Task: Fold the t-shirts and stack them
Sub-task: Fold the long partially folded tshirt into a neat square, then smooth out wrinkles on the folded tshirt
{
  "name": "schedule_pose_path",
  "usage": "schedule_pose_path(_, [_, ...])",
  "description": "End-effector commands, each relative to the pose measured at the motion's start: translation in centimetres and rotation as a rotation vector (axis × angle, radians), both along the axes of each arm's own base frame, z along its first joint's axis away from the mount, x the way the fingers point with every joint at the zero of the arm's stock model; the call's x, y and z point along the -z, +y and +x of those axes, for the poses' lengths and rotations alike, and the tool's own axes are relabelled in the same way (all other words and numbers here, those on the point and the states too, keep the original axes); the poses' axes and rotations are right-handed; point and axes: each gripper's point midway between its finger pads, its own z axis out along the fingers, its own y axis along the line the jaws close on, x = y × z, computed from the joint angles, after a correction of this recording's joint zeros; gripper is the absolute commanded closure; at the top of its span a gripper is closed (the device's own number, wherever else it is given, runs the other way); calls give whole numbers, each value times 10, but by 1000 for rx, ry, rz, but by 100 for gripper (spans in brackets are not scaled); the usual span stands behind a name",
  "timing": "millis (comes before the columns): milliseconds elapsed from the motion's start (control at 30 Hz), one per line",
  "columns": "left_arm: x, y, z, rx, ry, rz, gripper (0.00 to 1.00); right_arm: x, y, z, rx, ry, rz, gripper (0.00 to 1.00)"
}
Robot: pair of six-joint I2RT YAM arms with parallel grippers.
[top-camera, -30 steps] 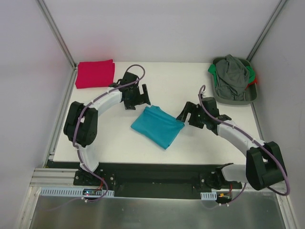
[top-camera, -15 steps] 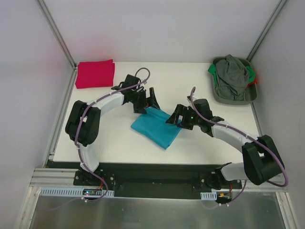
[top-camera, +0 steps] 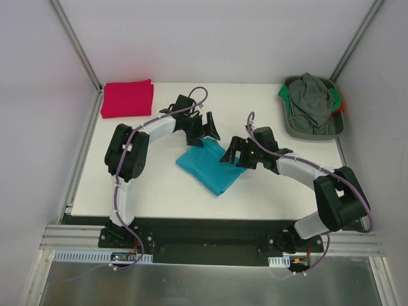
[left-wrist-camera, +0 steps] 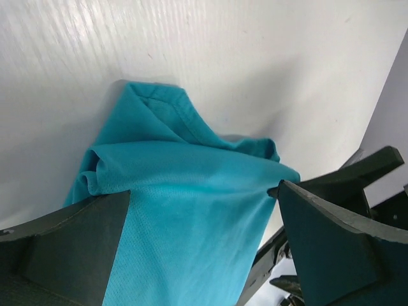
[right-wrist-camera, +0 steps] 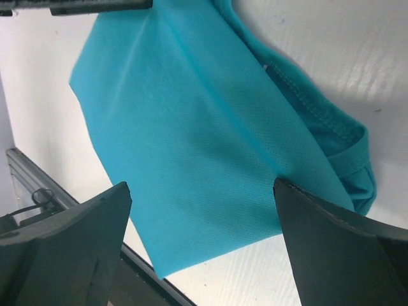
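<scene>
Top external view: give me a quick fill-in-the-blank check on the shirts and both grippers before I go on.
The t-shirt in the middle of the table is ____ in colour. The folded red t-shirt lies at the table's far ____ corner. The fingers of the left gripper and the right gripper stand ____.
Missing words: teal; left; open.

Wide-apart fingers point(right-wrist-camera: 64, 248) frame the folded teal t-shirt point(right-wrist-camera: 191, 140).
</scene>
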Motion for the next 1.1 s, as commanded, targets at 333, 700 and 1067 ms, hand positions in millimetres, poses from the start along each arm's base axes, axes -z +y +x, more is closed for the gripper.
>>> schedule_pose_path(333, [60, 12, -22, -59, 149, 91, 1, 44, -46, 23, 73, 56, -207, 4])
schedule_pose_path(700, [13, 54, -77, -131, -22, 222, 1, -2, -56, 9, -3, -40, -235, 4])
schedule_pose_path(1067, [-53, 22, -125, -22, -136, 135, 1, -86, -15, -70, -44, -238, 155, 4])
